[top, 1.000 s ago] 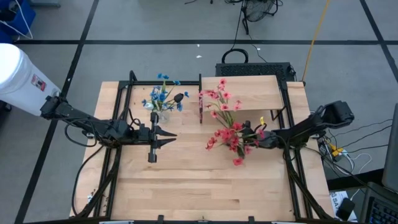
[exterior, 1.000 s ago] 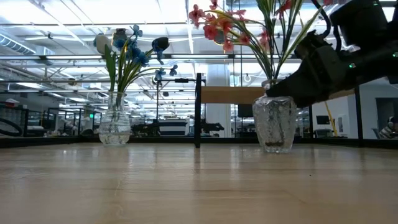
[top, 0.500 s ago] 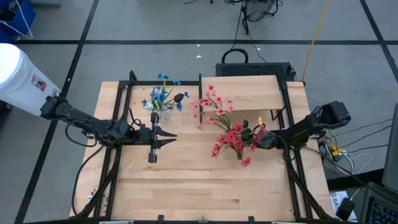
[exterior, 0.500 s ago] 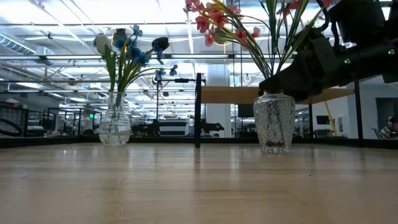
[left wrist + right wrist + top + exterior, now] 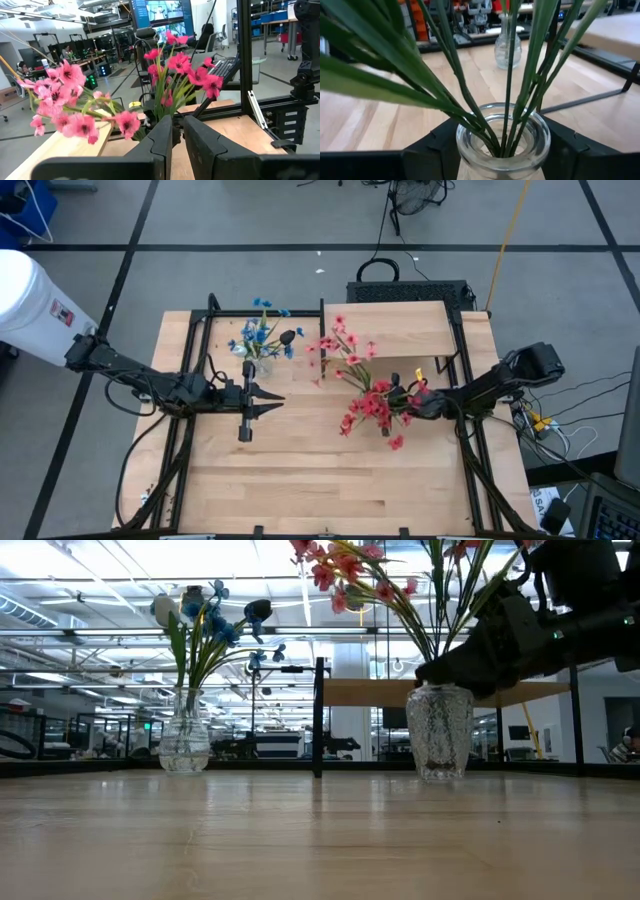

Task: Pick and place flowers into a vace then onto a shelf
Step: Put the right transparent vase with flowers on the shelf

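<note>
Right gripper (image 5: 412,402) reaches in from the right edge of the table, arm stretched low and roughly level, dark fingers (image 5: 427,152) clamped on either side of the neck of a textured clear glass vase (image 5: 438,732) holding the red-pink blossom sprays on long green stalks (image 5: 362,385). In the low view the vase base sits at or just above the light wooden tabletop (image 5: 300,470); can't tell if it's touching. The sprays lean toward the left arm's side. Vase is in front of the raised pale wooden shelf board (image 5: 400,328), around its middle, not on it. Left gripper (image 5: 262,398) is parked mid-left over the table, arm extended flat, fingers close together with only a narrow gap and holding nothing. Just beyond it, a second small clear glass vase (image 5: 185,743) stands on the table with the blue-petalled bunch (image 5: 260,335) and a white bud (image 5: 163,609).
</note>
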